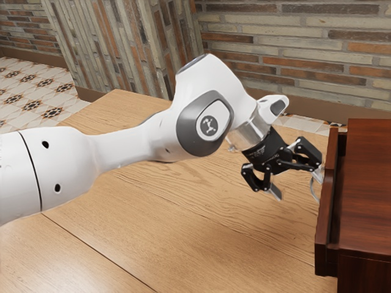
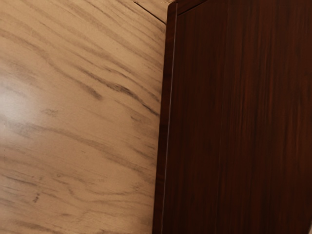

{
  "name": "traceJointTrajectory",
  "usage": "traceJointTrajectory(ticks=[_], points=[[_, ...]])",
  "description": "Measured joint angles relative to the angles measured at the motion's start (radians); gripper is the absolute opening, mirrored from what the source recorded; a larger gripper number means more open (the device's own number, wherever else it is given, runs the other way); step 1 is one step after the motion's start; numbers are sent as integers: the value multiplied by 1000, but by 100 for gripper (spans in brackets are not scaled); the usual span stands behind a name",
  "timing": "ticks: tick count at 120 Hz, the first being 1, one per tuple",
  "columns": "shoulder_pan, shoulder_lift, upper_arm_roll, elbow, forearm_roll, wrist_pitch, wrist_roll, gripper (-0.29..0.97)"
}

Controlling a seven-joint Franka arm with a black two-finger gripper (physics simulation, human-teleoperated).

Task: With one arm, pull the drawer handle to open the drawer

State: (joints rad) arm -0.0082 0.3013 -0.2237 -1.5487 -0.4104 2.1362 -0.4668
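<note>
One robot arm (image 1: pixel 122 149) comes in from nine o'clock in the exterior view. It carries one gripper (image 1: pixel 297 183) with two fingers (image 1: pixel 275 191) (they stand apart). There is one wooden table (image 1: pixel 183 238). One dark cabinet (image 1: pixel 366 183) stands at three o'clock, with one drawer (image 1: pixel 325 201) and one pale handle (image 1: pixel 313 190) on it. The wrist view adds one dark wood panel (image 2: pixel 239 122) beside that one table (image 2: pixel 73 122).

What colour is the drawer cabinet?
The drawer cabinet is dark reddish-brown wood, clearest in the wrist view.
</note>
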Motion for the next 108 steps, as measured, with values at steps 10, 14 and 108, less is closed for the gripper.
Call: traceJointTrajectory(ticks=[10,14,108], points=[[6,-24,11,-22,10,-3,-2,68],[6,-31,15,-25,13,-5,-2,68],[158,-194,11,-199,41,-53,81,68]])
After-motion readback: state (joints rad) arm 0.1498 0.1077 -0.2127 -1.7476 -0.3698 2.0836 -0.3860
